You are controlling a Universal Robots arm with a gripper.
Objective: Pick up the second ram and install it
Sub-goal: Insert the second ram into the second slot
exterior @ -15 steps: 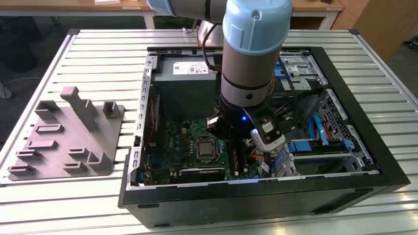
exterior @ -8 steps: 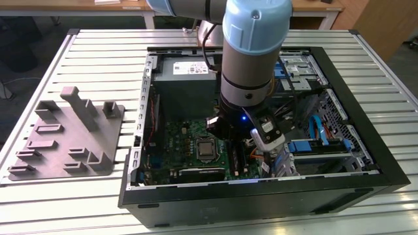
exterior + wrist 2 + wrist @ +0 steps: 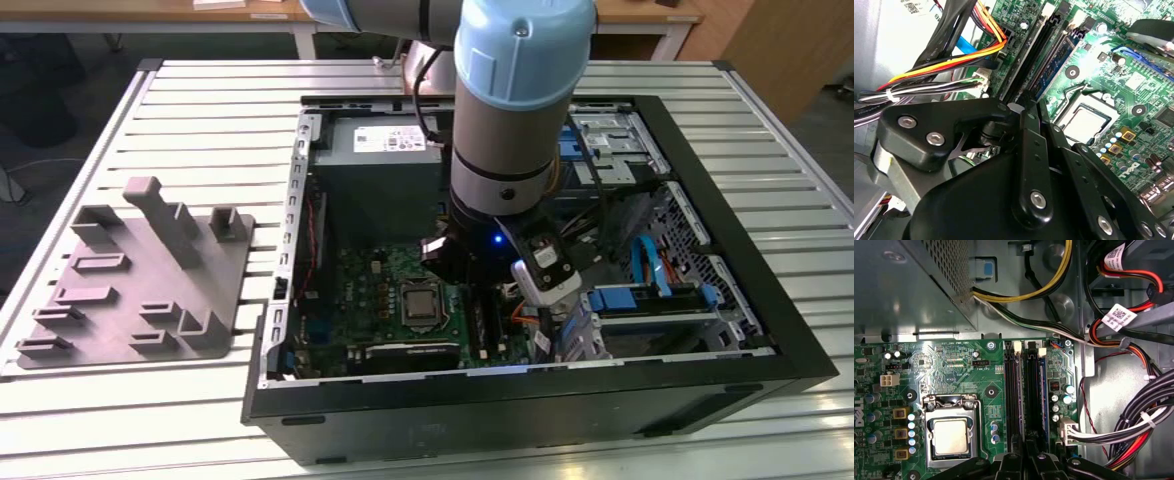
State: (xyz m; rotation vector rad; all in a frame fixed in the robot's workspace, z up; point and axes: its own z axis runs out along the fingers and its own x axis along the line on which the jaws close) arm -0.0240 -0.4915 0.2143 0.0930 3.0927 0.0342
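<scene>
Gripper (image 3: 1026, 457) hanging low over the motherboard (image 3: 954, 370) — fingers pressed together. Second ram (image 3: 1031, 395) sitting edge-on in its slot.

Exterior view looks down from above; both wrist views closely share the motherboard (image 3: 954, 375).

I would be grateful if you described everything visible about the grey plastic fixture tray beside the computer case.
The grey fixture tray is a flat, matte slab, plastic by its look, lying on the slatted metal table at the exterior view's left of the open computer case. Moulded blocks rise from it: one tall angled post and a shorter block near its far edge, with several low rectangular holders nearer the front. No part sits in those holders. It lies close beside the case; whether the two touch I cannot tell.
</scene>
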